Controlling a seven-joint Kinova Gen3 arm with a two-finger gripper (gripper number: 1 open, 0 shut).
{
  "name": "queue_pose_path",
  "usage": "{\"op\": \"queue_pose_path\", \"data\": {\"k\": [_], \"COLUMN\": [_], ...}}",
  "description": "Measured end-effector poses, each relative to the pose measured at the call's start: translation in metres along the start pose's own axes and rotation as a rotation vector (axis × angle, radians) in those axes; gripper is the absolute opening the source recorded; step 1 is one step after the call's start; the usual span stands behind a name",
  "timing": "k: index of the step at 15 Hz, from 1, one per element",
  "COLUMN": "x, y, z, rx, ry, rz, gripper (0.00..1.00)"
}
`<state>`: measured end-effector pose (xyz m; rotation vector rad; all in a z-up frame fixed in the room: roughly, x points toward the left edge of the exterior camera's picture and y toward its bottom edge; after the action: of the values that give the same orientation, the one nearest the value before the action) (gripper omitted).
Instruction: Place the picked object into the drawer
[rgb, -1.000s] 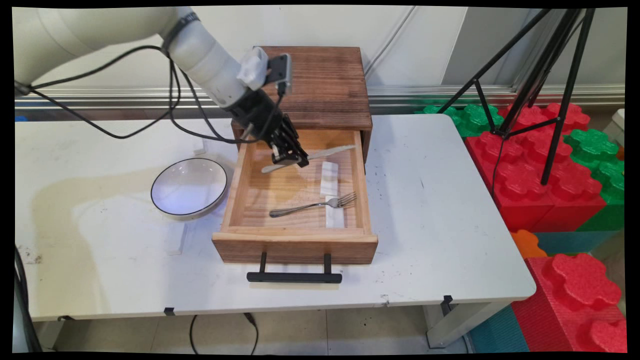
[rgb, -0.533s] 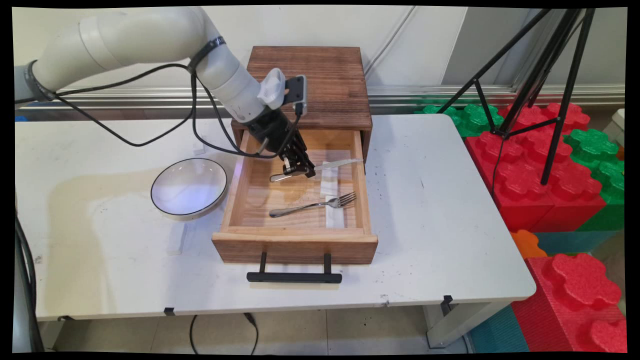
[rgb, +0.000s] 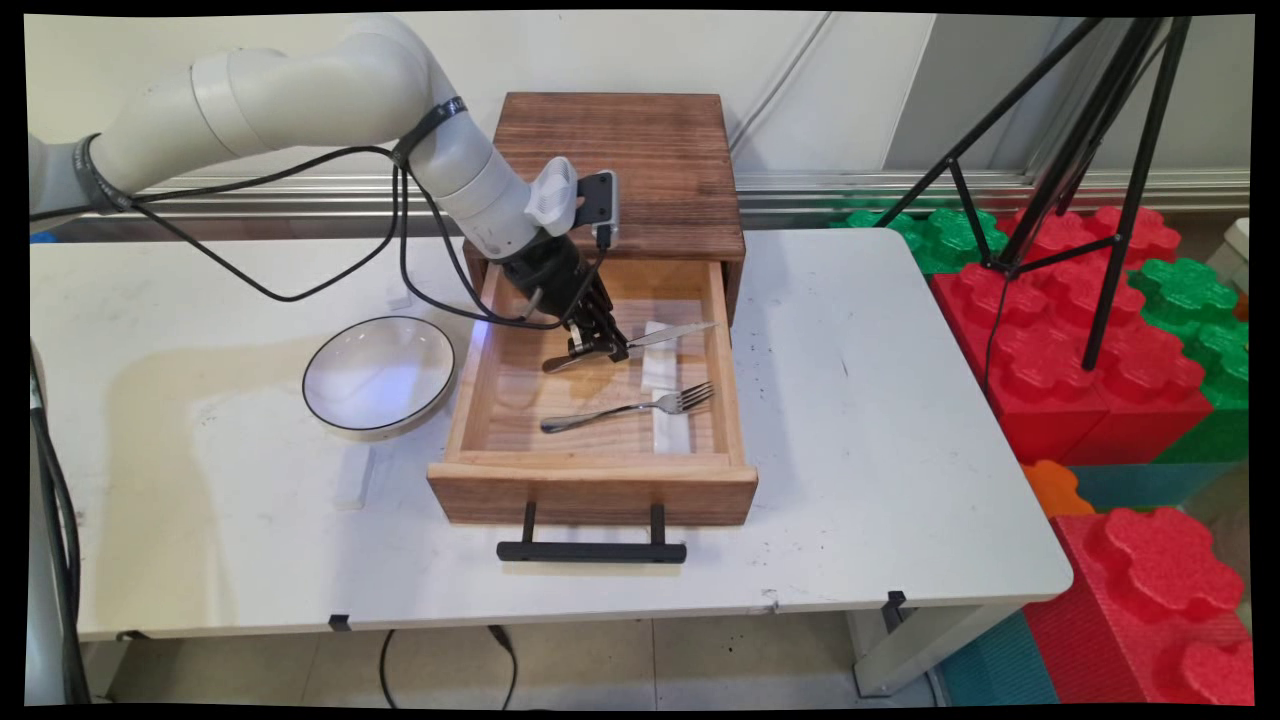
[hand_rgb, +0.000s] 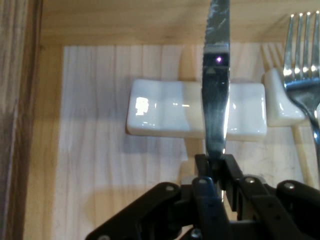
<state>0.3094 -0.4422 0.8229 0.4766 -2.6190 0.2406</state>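
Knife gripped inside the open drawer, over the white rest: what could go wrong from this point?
1. The gripper pinches the knife across its thin handle, so the knife could pivot or slip in the grip.
2. The blade crosses the white rest; it might miss the groove or nudge the rest.
3. The fork lies close by on a second rest, so the knife or the gripper could knock it.
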Motion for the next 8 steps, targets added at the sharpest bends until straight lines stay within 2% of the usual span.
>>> {"op": "queue_pose_path", "data": {"k": [6,7,8], "x": [-0.0047,-0.0058,-0.0059], "y": [-0.0022,-0.0024,-0.0027], "z": [0.0086,0.0102,0.0101], "rx": [0.001,0.000,0.001], "ry": [-0.021,-0.024,-0.023], "rz": [-0.002,-0.002,-0.002], "gripper": [0.00,1.00,1.00]}}
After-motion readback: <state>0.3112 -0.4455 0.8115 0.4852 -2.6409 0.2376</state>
